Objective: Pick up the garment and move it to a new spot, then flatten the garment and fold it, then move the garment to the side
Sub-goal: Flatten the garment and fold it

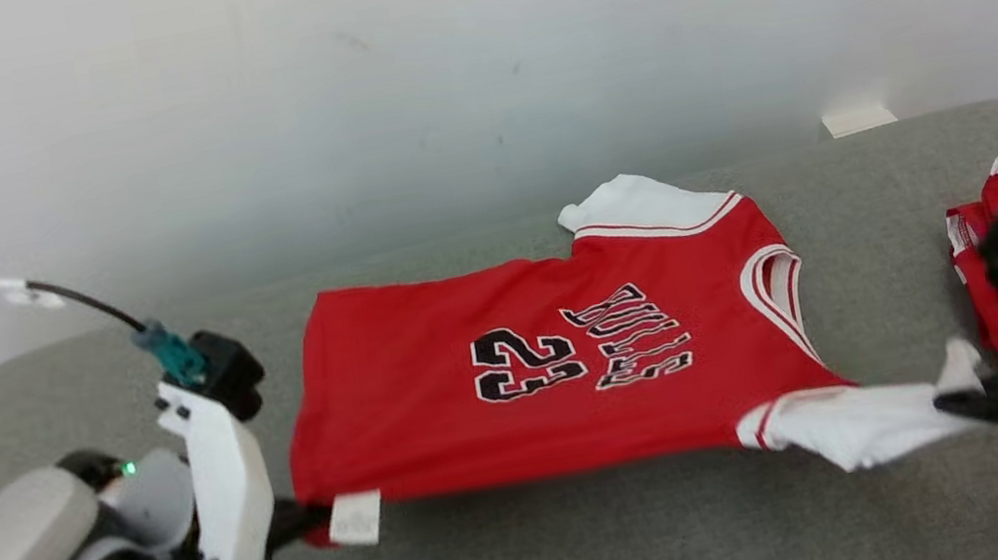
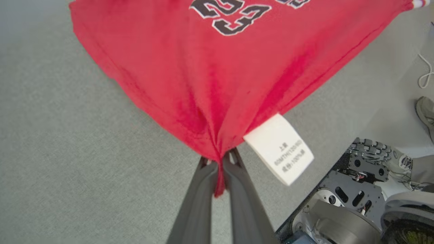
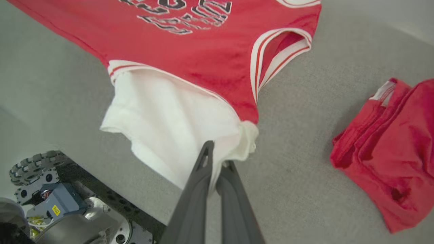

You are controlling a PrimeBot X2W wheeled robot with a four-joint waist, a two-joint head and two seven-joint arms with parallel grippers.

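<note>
Two pinch grips: left gripper [image 2: 220, 162] clamped on the jersey [image 1: 557, 382] hem corner, right gripper [image 3: 217, 159] on its white sleeve [image 3: 176, 122], near edge stretched between them over the table [image 1: 606, 556], likely to flatten it for folding.

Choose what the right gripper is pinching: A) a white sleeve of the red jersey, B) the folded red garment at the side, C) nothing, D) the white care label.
A: in the right wrist view, the right gripper is shut on the white sleeve of the red Bulls jersey.
</note>
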